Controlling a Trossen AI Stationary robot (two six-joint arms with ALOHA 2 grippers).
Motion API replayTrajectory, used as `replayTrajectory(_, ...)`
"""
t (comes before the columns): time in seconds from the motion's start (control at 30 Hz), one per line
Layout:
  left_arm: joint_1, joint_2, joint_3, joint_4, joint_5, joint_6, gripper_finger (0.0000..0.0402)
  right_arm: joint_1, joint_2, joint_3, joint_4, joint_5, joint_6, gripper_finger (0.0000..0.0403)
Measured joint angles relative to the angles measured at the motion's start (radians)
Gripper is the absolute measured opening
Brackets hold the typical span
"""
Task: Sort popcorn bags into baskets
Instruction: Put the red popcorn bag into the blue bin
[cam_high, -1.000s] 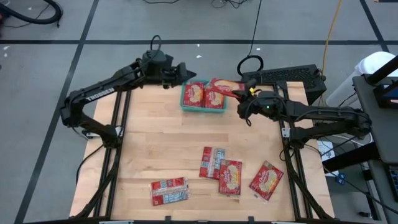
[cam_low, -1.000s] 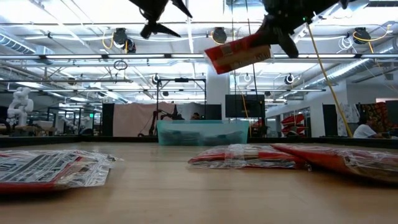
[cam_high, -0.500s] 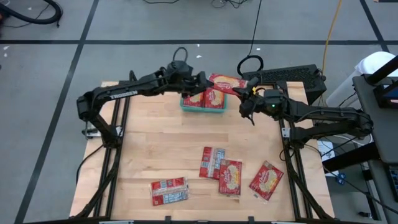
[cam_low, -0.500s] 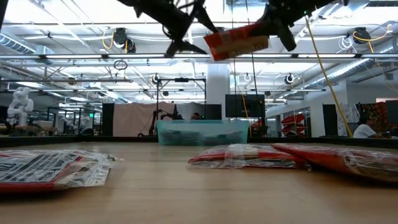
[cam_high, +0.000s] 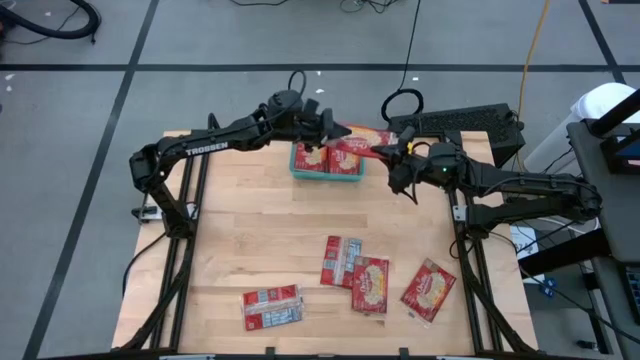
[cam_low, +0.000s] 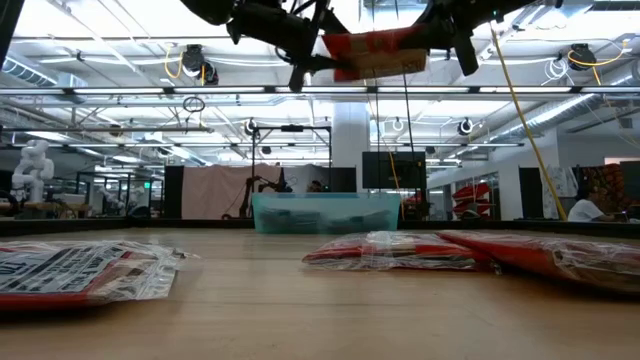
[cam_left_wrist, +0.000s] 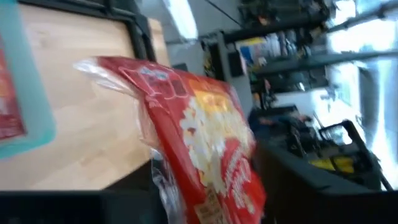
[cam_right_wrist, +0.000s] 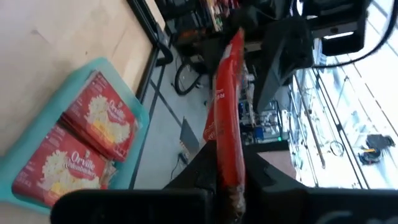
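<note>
Above the wooden desk (cam_high: 260, 240), the left end effector (cam_high: 328, 131) has reached the popcorn bag (cam_high: 352, 143), which the right end effector (cam_high: 383, 152) grips over the basket (cam_high: 296, 164); its own fingers, I cannot tell.

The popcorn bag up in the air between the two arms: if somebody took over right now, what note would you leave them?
Right gripper: shut on the raised popcorn bag, held above the teal basket.
Left gripper: at the bag's other end; grip unclear.
Done: two bags lie in the basket.
Left: the held bag, plus four bags on the table: one white side up, an overlapping pair, one nearest the right arm.
</note>
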Motion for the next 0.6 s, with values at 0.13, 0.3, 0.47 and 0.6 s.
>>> replayTrajectory(0.13, -0.001, 0.0, 0.0, 0.001, 0.035, 0.026, 0.0086, 0.0, 0.0, 0.0, 0.004, -0.055, 0.052, 0.0017)
replayTrajectory(0.3, 0.014, 0.0, 0.0, 0.002, 0.063, 0.051, 0.002, 0.0, 0.001, -0.015, 0.002, -0.064, 0.209, 0.0048)
replayTrajectory(0.47, 0.076, 0.001, 0.0, 0.001, 0.132, 0.059, 0.0028, 0.0, -0.001, -0.033, -0.001, -0.003, 0.326, 0.0093)
replayTrajectory(0.6, 0.132, -0.009, 0.0, 0.005, 0.202, 0.093, 0.0016, 0.0, -0.002, -0.033, 0.004, 0.061, 0.373, 0.0123)
